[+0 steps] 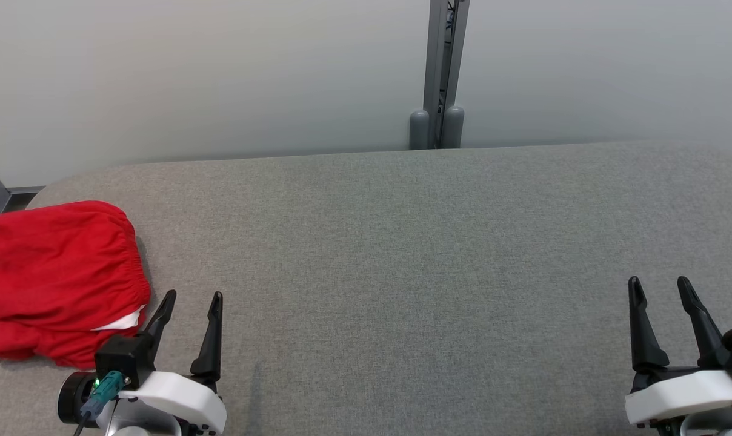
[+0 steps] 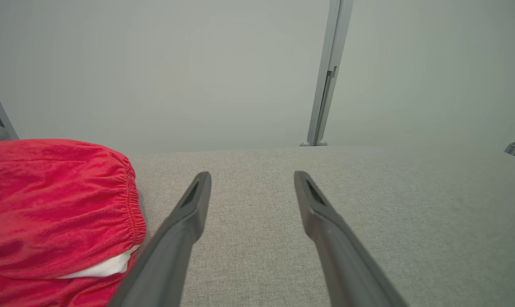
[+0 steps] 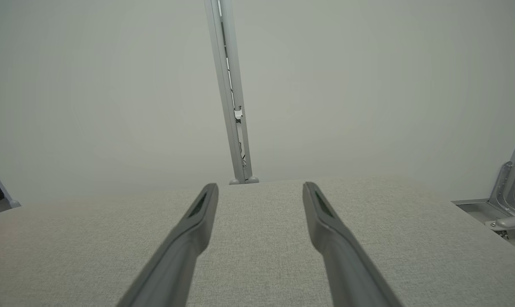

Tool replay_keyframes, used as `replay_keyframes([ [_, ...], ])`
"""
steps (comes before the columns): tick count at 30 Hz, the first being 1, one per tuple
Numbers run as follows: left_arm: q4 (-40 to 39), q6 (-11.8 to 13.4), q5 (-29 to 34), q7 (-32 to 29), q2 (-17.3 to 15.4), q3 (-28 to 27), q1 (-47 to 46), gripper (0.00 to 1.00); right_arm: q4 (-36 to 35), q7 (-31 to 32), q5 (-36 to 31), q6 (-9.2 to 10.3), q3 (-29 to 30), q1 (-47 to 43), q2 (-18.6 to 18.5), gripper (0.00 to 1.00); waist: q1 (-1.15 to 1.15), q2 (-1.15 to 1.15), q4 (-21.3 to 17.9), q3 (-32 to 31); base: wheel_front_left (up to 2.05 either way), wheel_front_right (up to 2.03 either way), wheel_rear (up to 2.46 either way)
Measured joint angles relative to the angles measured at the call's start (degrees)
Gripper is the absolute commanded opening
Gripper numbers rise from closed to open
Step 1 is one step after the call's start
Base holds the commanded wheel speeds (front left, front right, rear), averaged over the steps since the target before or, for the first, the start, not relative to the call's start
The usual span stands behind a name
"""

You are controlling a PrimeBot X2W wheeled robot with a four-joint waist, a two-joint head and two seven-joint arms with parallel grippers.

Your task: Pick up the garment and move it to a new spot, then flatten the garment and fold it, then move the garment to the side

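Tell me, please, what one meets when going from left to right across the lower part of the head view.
red garment → left gripper, open, just beside the garment's edge → a bare stretch of the grey table → right gripper, open

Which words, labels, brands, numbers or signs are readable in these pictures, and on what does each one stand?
None: no text can be read in any view.
The red garment shows a white patch at its edge; no writing is visible on it.
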State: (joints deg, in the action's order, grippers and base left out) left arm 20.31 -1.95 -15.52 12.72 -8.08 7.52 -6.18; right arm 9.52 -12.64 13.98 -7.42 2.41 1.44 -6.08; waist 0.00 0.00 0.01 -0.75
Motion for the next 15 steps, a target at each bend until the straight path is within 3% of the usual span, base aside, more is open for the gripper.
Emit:
replay_keyframes([
  [15,2.0,-1.0,5.1,1.6,1.1,-1.3,-0.1,1.0,-0.1,-1.6,-3.4,0.0,0.2,-0.4,0.3,1.0,0.0,0.0,0.2,-0.1,0.0,0.0,0.0],
])
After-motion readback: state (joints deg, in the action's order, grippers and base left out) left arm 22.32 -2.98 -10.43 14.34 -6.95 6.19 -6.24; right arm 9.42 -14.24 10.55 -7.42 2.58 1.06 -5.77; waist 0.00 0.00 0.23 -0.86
